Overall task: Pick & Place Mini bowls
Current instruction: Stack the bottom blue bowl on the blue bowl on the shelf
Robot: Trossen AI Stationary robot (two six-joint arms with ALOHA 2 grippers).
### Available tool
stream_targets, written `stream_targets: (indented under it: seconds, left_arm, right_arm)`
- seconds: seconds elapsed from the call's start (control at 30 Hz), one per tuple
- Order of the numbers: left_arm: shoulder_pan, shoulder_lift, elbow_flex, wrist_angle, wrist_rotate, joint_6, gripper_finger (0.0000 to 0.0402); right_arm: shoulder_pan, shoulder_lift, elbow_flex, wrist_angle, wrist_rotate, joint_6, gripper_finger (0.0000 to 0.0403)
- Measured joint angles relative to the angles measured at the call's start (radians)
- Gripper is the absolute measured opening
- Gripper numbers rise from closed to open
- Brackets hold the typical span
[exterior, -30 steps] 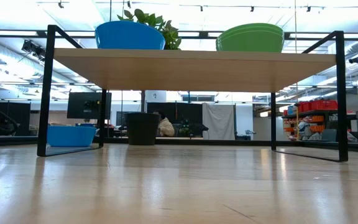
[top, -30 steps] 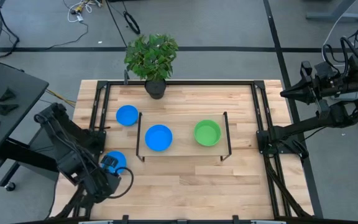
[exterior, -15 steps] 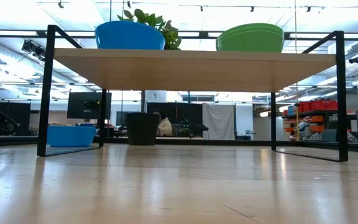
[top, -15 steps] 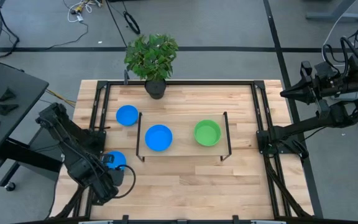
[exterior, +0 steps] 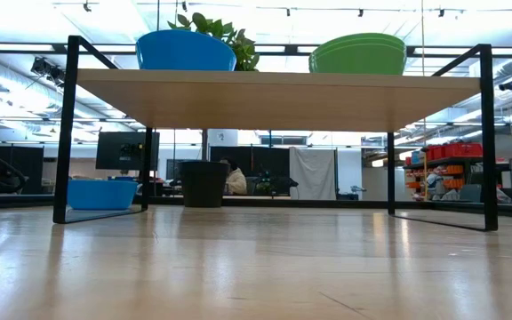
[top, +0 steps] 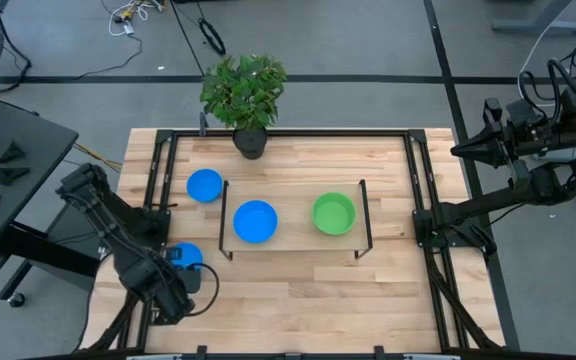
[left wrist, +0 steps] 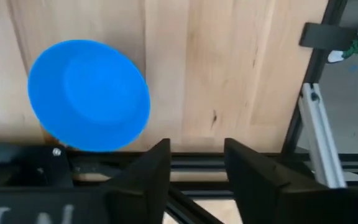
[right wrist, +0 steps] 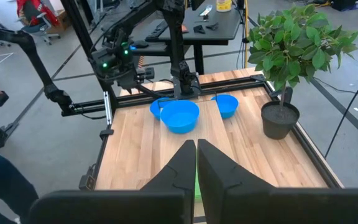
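High view: blue bowl [top: 184, 256] upright, round.

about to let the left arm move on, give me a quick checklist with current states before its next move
1. Left pincer open with nothing between its fingers: ok.
2. Nearest blue bowl lying flat on the table, beside the left pincer: ok.
3. Blue bowl and green bowl sitting on the small shelf: ok.
4. Second blue bowl on the table upright, apart from the plant pot: ok.
5. Right pincer shut, parked off the table's right side: ok.
6. All four bowls accounted for: ok, all visible.
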Motion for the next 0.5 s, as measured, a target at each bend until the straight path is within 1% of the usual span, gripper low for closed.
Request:
stream_targets:
  seconds: [0.1,0.2,0.3,0.37,0.5]
  left_arm:
    - [0.000,-0.015,-0.053,0.044,0.009,0.028,0.0183]
    - [-0.008,-0.029,-0.104,0.080,0.011,0.053,0.0200]
    - [-0.019,-0.047,-0.155,0.119,-0.019,0.070,0.0208]
    - [-0.029,-0.056,-0.191,0.133,-0.029,0.096,0.0208]
    - [-0.042,-0.075,-0.250,0.157,-0.053,0.102,0.0209]
  right_arm:
    - [0.000,0.000,0.000,0.000,0.000,0.000,0.0021]
    - [0.000,0.000,0.000,0.000,0.000,0.000,0.0021]
    - [0.000,0.000,0.000,0.000,0.000,0.000,0.0021]
    - [0.000,0.000,0.000,0.000,0.000,0.000,0.0021]
    - [0.000,0.000,0.000,0.000,0.000,0.000,0.0021]
